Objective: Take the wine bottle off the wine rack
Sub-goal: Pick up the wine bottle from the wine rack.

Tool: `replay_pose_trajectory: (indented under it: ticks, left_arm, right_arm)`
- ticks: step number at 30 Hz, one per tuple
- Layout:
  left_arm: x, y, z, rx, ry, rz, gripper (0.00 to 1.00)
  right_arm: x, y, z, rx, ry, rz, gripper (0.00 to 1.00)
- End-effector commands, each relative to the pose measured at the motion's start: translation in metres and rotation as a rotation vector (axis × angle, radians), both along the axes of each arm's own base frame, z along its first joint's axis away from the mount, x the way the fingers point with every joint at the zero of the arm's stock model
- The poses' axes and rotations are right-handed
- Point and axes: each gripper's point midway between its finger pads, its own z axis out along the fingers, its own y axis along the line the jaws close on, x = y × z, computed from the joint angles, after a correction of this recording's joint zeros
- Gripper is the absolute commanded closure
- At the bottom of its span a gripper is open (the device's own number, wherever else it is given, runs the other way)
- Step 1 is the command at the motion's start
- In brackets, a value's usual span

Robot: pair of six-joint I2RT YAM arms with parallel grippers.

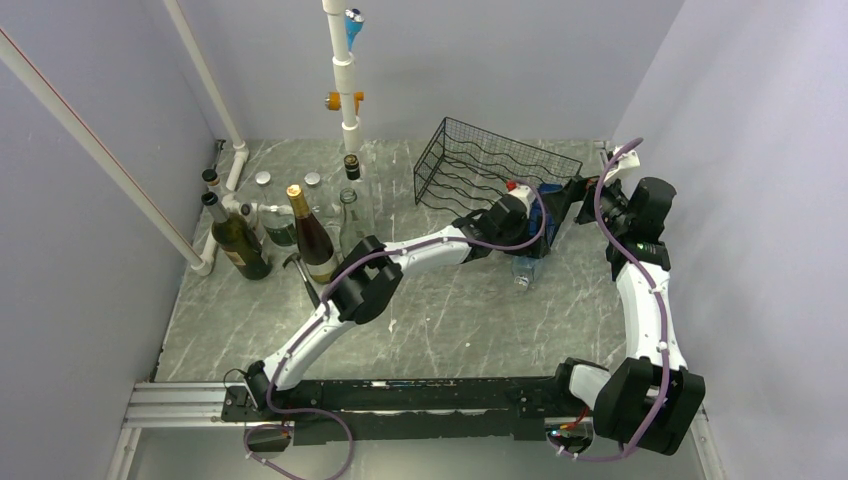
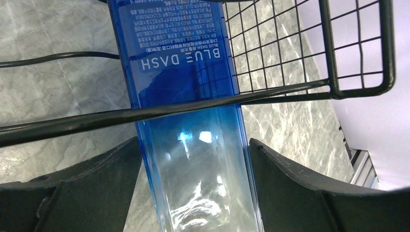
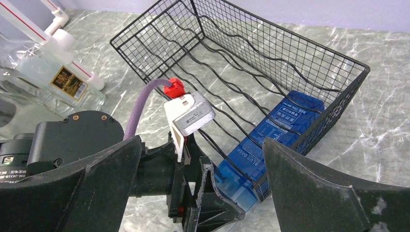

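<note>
The wine bottle (image 1: 530, 255) is a square blue one that fades to clear glass, labelled BLUE DASH (image 2: 183, 72). It lies in the lowest row of the black wire wine rack (image 1: 480, 160), at the rack's right end (image 3: 285, 121), and its clear part sticks out past the front wire. My left gripper (image 2: 193, 164) straddles that clear part just outside the wine rack (image 2: 358, 48), with a finger against each side. My right gripper (image 3: 203, 145) hovers open just right of the wine rack (image 3: 270, 58), holding nothing, looking down on the left gripper (image 3: 232, 193).
Several upright bottles (image 1: 240, 240) stand in a cluster at the left, beside a white pipe frame (image 1: 345, 80). A clear bottle with a black-and-gold label (image 3: 63, 79) stands near the pipe. Walls close in on the left, back and right.
</note>
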Motion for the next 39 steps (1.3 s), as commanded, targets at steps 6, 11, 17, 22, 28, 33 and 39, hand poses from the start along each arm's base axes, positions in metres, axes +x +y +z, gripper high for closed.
replay_pose_trajectory:
  ticks: [6, 11, 17, 22, 28, 33, 39]
  left_arm:
    - [0.004, 0.008, -0.009, 0.137, -0.072, 0.034, 0.17]
    - [0.007, 0.012, -0.006, 0.172, -0.111, 0.046, 0.19]
    - [0.005, 0.01, -0.003, 0.191, -0.147, 0.039, 0.22]
    - [0.004, 0.012, 0.0, 0.221, -0.192, 0.03, 0.24]
    - [0.001, 0.01, -0.001, 0.216, -0.186, 0.009, 0.14]
    - [-0.002, 0.006, -0.004, 0.198, -0.172, -0.002, 0.18]
    - [-0.002, 0.008, -0.007, 0.204, -0.17, 0.001, 0.31]
  right_arm:
    - [-0.002, 0.005, 0.013, -0.011, -0.057, 0.03, 0.0]
    - [-0.001, 0.005, 0.012, -0.012, -0.056, 0.028, 0.0]
    - [-0.002, 0.005, 0.013, -0.015, -0.059, 0.028, 0.0]
    - [-0.002, 0.004, 0.013, -0.015, -0.06, 0.027, 0.0]
    - [-0.002, 0.004, 0.013, -0.016, -0.062, 0.028, 0.0]
    - [-0.002, 0.003, 0.013, -0.015, -0.061, 0.026, 0.0]
    - [-0.002, 0.003, 0.013, -0.015, -0.062, 0.027, 0.0]
